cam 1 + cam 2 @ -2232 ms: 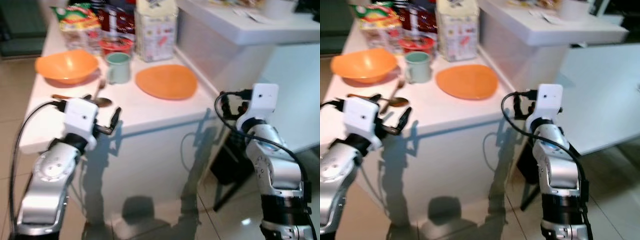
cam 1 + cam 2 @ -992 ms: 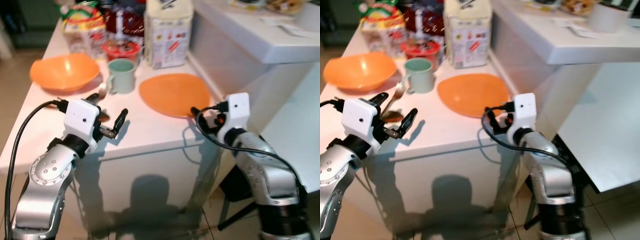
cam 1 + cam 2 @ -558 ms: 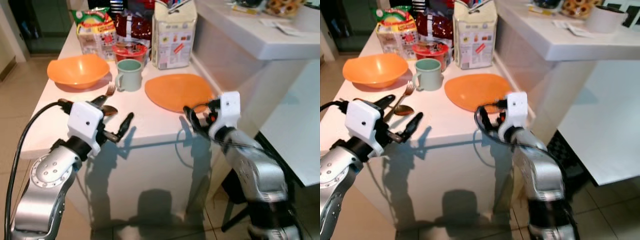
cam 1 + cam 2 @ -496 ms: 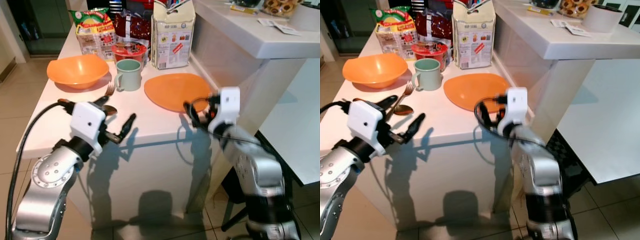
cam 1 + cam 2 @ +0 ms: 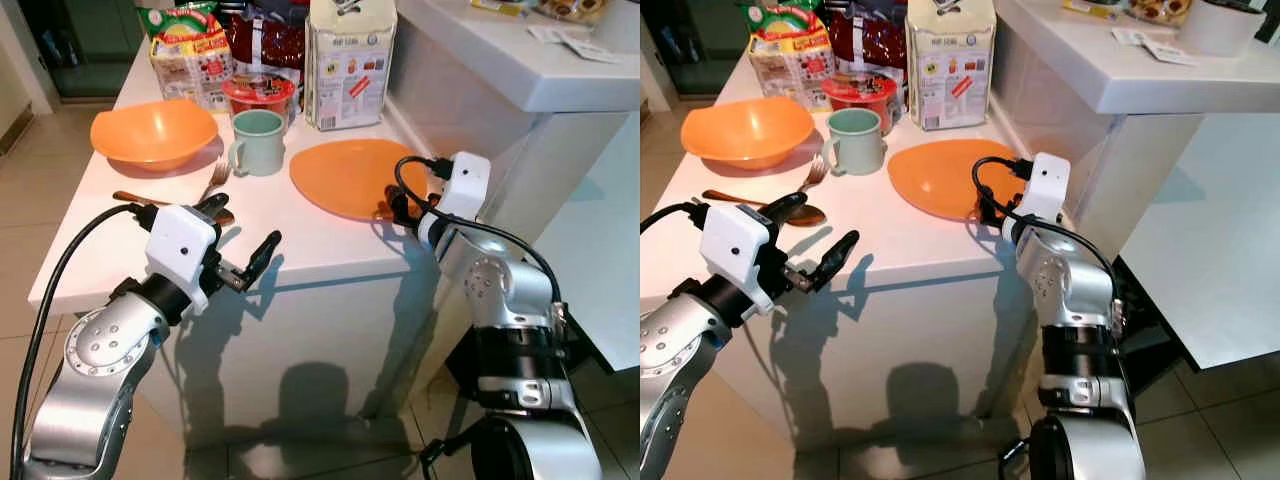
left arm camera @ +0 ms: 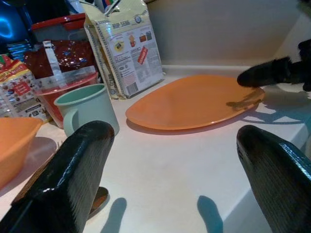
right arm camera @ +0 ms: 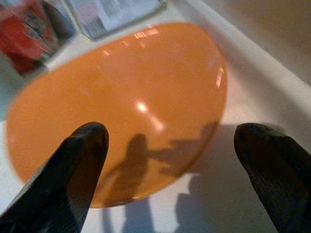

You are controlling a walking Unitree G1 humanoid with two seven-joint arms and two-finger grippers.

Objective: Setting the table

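Tabletop (image 5: 300, 245): white, smooth, matte; far end cut off by the frame edge.

Plate (image 5: 350, 177): orange, glossy, rounded-triangular and shallow, lay flat near the tabletop's right front corner. Its near rim was partly hidden behind the right gripper in the head views.

Right gripper (image 7: 180, 160): jaws released, spread wide, one black finger over the plate's near rim, the other over bare tabletop just beside it. Whether the fingers touched the plate could not be told.

Left gripper (image 5: 245, 240): jaws released, holding nothing, hung over the front left part of the tabletop, near the cutlery.

Spoon (image 5: 790, 212) and fork (image 5: 213, 184): metal, partly hidden by the left gripper's black finger.

Mug (image 5: 257, 143): pale green, cylindrical, with a handle, stood between bowl and plate.

Bowl (image 5: 152, 131): orange, deep, glossy, left of the mug.

Packets at the back: a tall cream carton (image 5: 350, 62), a red-lidded cup (image 5: 259, 95), and a green-and-red bag (image 5: 190, 48); tops cropped, print illegible.
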